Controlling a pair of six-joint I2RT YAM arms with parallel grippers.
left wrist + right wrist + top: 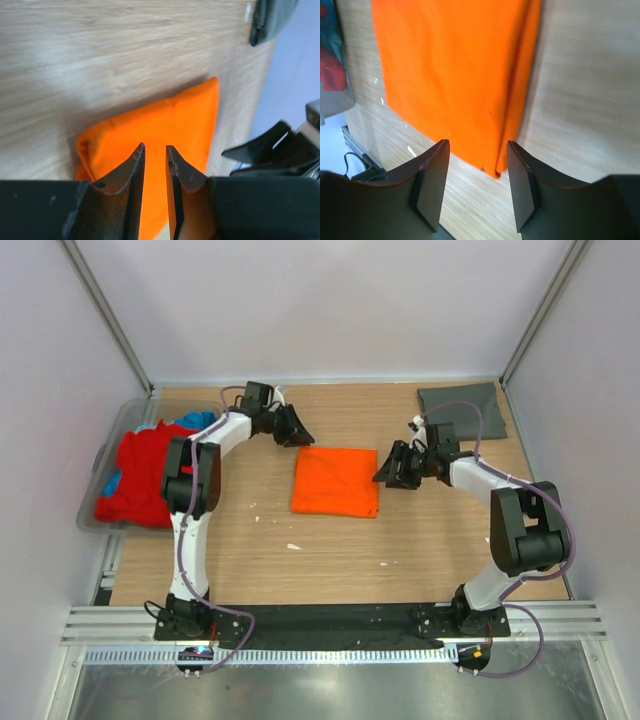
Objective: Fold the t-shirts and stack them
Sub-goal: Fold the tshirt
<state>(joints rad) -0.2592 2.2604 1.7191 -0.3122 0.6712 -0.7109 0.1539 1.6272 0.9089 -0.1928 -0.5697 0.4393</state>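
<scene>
- Currently left gripper (155,150) is nearly closed: thin slit between the jaws, nothing in it.
- Its fingers (131,172) are dark, smooth and curved, tapering to points, aimed down over the orange t-shirt (337,480).
- Right gripper (476,150) stands clearly open and empty, dark flat-faced fingers (432,172) either side of the shirt's edge from above; cannot tell if the tips touch cloth.
- Left arm: white forearm reaches far and inward from a bent elbow, wrist angled toward the shirt's far-left corner, gripper just beside that corner.
- Right arm: elbow bent out to the right, forearm reaches inward, gripper at the shirt's right edge.
- Orange t-shirt: folded into a flat, near-square pad mid-table, soft matte cloth, rounded fold edges, slight wrinkles.
- Table (330,560): light wood-grain top, a few small white specks.
- Dark grey t-shirt (458,403): folded flat, far-right corner of the table, well apart from the orange one.
- Clear plastic tub (128,415) at the table's left edge, holding a crumpled red t-shirt (145,470) and a bit of blue t-shirt (195,421).
</scene>
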